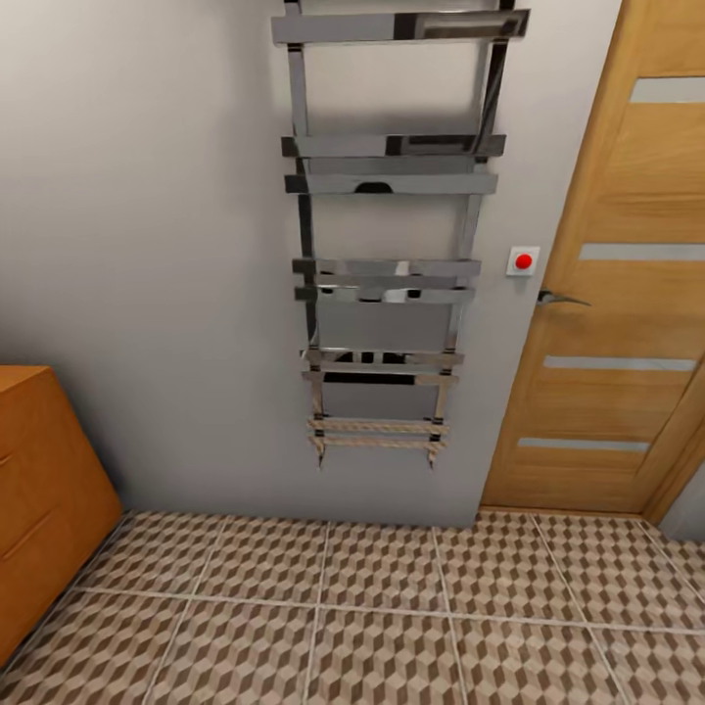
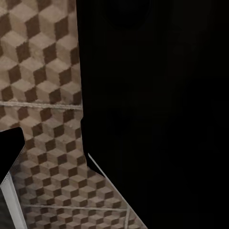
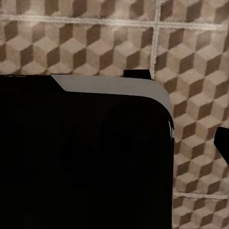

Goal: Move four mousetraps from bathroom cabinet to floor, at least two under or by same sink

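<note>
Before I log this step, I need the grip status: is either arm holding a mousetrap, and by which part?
It cannot be told: both wrist views show dark robot body over the tiled floor, with no mousetrap visible.

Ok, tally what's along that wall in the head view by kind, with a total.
Towel rail: 1
Door: 1
Red button: 1
Cabinet: 1
Total: 4

wall: grey | towel rail: chrome | door: wooden | switch: red button
</note>
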Robot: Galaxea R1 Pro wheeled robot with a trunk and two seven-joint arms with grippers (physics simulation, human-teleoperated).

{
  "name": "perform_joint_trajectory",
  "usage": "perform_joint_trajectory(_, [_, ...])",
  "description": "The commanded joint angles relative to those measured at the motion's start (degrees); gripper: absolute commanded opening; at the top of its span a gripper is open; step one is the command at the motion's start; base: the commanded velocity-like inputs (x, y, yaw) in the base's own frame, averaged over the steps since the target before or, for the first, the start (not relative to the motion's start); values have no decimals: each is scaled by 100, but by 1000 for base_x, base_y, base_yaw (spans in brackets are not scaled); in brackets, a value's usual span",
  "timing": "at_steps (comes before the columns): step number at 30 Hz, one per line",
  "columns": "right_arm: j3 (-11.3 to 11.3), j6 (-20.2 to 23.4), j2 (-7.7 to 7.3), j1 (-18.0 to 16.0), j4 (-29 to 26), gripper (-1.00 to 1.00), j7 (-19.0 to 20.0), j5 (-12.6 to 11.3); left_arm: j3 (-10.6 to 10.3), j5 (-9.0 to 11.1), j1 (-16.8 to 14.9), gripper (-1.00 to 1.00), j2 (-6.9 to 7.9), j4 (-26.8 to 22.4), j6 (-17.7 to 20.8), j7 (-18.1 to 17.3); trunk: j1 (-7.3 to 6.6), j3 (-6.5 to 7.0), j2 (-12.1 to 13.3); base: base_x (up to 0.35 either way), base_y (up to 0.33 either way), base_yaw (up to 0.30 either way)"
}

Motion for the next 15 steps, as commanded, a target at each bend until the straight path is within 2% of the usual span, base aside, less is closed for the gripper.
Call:
perform_joint_trajectory(1, [-18,-21,1,-3,7,100,7,10,28,-28,3,100,0,-9,-5,-4,3,-4,-2,327,0,0])
perform_joint_trajectory(15, [-15,-18,1,-3,11,100,8,16,27,-28,3,100,0,-9,-5,-4,3,-4,-2,326,0,0])
